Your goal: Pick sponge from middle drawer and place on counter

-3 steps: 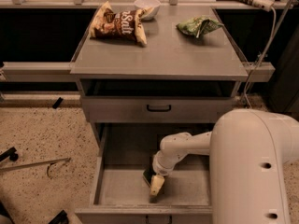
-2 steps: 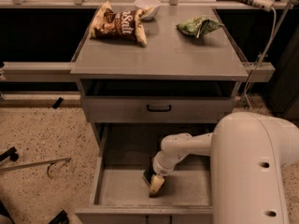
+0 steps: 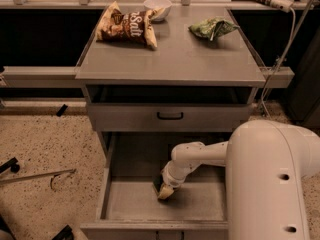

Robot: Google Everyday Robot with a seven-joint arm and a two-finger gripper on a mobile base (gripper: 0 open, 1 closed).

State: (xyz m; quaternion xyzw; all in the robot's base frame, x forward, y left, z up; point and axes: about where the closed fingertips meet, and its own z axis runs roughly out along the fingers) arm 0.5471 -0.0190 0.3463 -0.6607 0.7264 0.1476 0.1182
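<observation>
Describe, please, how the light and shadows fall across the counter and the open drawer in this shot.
Camera view: warm, dim light; the counter is evenly lit, soft shadows beside the chip bag and green bag; the drawer lies in shade, darkest at its back; the gripper, low in it at the sponge, is dim but visible; the pale arm looks bright.

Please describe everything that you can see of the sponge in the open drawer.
The sponge is small, with a dark face over a tan-yellow foam layer, and it looks soft. It sits tilted, its pale lower edge near the grey floor of the middle drawer, about the centre. The gripper is directly upon it and hides its upper part, so the full shape is not visible. Whether it rests on the floor cannot be told.
</observation>
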